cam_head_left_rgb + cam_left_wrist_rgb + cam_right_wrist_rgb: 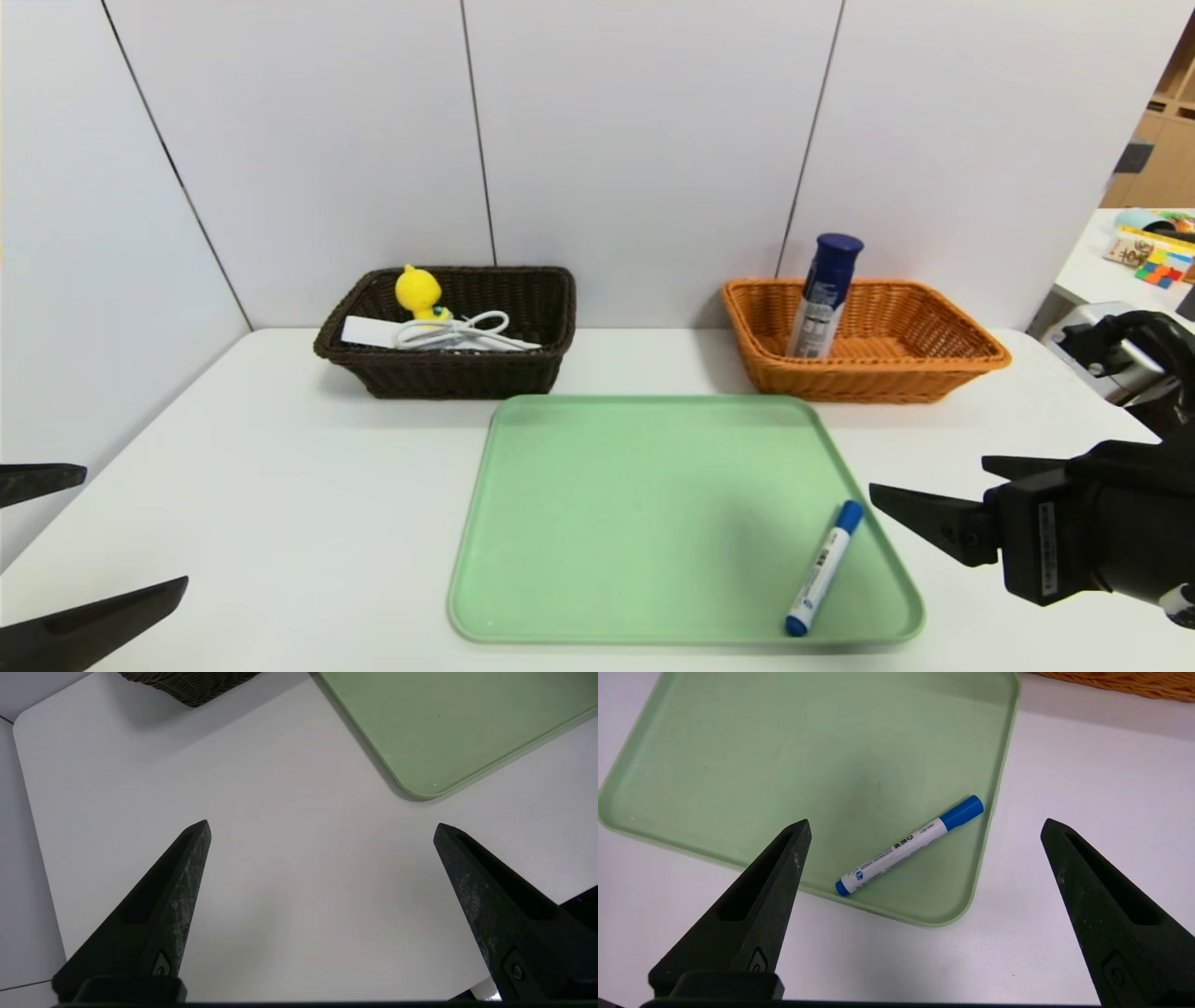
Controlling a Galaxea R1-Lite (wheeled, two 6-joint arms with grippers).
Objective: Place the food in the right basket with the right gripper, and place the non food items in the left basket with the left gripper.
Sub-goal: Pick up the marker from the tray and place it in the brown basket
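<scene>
Taking the green tray (653,504) as landmark: only the head view shows the can (823,296) leaning in the orange basket (943,359) behind it, the duck (417,292) and power strip (439,333) in the dark basket (551,308). The right wrist view shows the marker (909,845) on the tray, right end effector (924,828) spread empty; the left end effector (322,828) gapes over bare worktop (289,868).

Backdrop: white wall panels (635,140) stand directly behind the work surface, divided by thin dark vertical seams; a further panel angles in along the left side. The desk (308,485) is white, matte, with rounded corners, and its rear edge meets the panels. Lighting is even and diffuse, casting soft shadows on the desk top. Beyond the right end of the panels, a light wooden shelf unit (1162,140) is partly visible in the far background. In front of it stands a second white table (1092,266) carrying colourful boxes (1153,252), contents not legible.
</scene>
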